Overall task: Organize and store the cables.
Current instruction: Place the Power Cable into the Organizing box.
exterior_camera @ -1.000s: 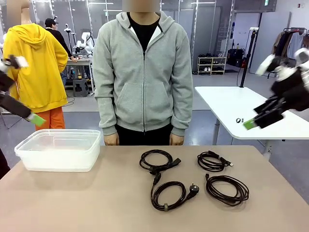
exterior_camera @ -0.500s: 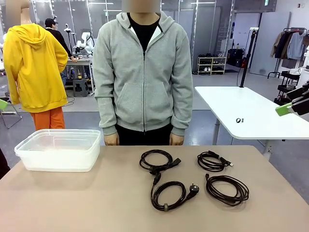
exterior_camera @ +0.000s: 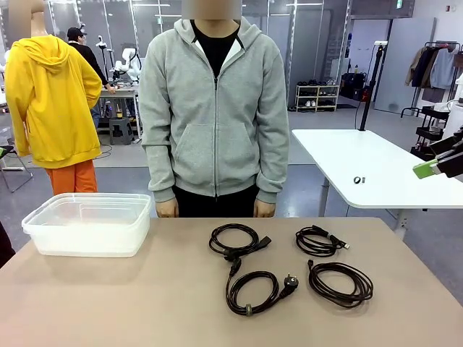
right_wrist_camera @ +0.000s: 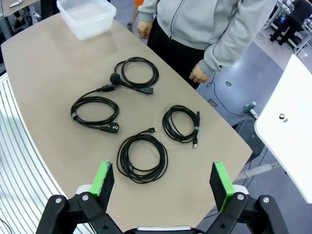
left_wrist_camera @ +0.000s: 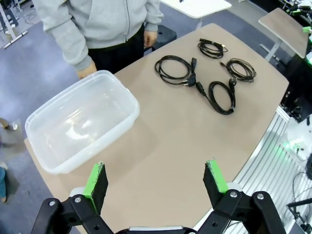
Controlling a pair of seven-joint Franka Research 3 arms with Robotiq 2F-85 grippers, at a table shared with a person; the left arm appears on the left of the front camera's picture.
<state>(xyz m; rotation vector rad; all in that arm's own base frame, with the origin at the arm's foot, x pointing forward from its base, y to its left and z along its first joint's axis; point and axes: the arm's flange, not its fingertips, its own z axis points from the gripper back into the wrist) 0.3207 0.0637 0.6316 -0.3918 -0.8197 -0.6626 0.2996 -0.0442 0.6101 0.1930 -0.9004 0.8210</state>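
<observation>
Several cables lie as black coils on the tan table (exterior_camera: 145, 303): one coil (exterior_camera: 234, 240) near the person, one with a round plug (exterior_camera: 252, 290) in front of it, a small coil (exterior_camera: 318, 241) to the right and a larger one (exterior_camera: 340, 282) at the front right. In the right wrist view the coils (right_wrist_camera: 142, 157) lie far below my open right gripper (right_wrist_camera: 161, 179). In the front view that right gripper (exterior_camera: 434, 165) hangs high at the right edge. My left gripper (left_wrist_camera: 155, 178) is open and empty, high above the table's left part, with the cables (left_wrist_camera: 222, 95) far off.
A clear, empty plastic container (exterior_camera: 87, 224) stands at the table's left rear, and its rim (left_wrist_camera: 131, 105) shows below my left gripper. A person in a grey hoodie stands at the far edge with both hands (exterior_camera: 166, 208) hanging by the table. A white table (exterior_camera: 362, 163) stands behind on the right.
Both arms have pulled up and outward: the left has left the front view and the right has drawn back to the right edge. The cables and the container have not moved.
</observation>
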